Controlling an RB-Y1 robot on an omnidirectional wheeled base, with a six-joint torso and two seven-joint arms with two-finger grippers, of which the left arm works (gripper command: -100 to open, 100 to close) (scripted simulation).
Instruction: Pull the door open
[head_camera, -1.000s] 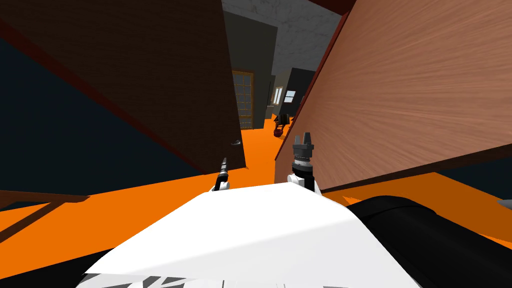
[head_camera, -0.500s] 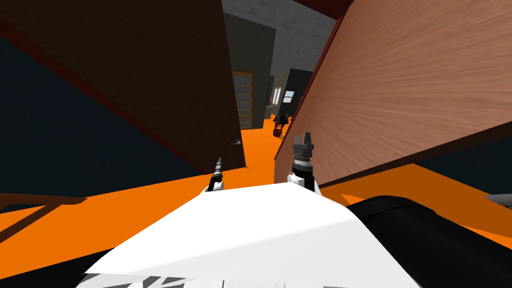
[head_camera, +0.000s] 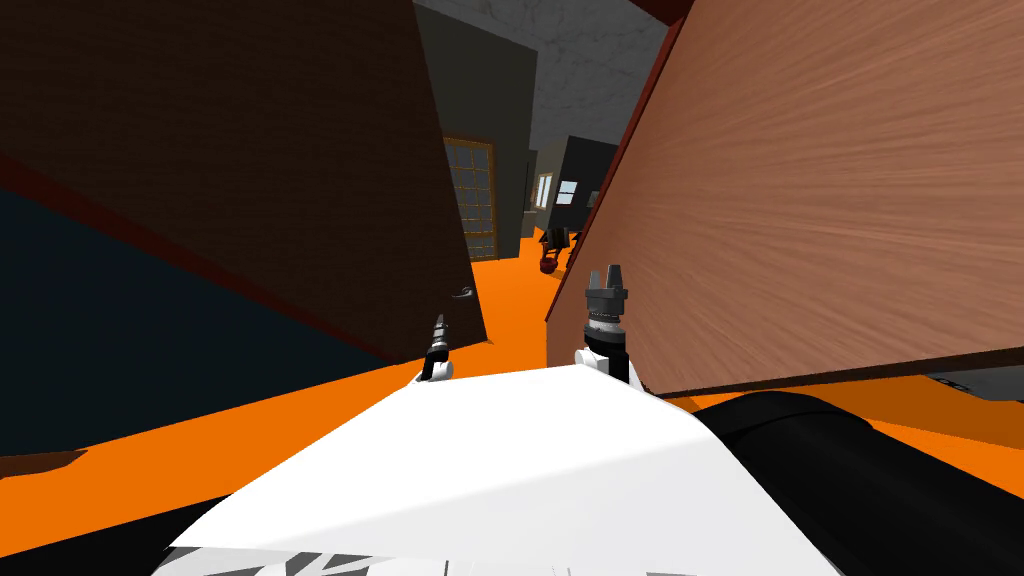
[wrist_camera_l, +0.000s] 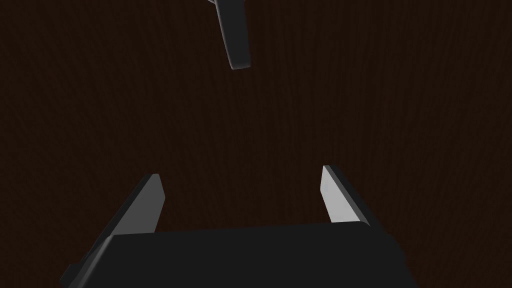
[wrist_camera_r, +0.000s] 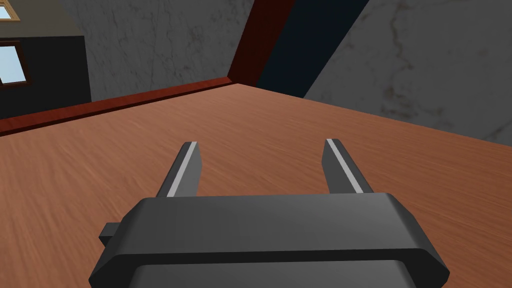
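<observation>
Left pincer (wrist_camera_l: 240, 171) released, off door handle (wrist_camera_l: 235, 40); right pincer (wrist_camera_r: 260, 142) released; gap beside door edge (head_camera: 455, 230).

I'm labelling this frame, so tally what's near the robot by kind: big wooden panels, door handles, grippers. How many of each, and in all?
Wooden panels: 2, the dark brown door and the reddish-brown panel.
Door handles: 1, the handle on the dark door.
Grippers: 2, the left gripper and the right gripper, both open.
Total: 5.
</observation>
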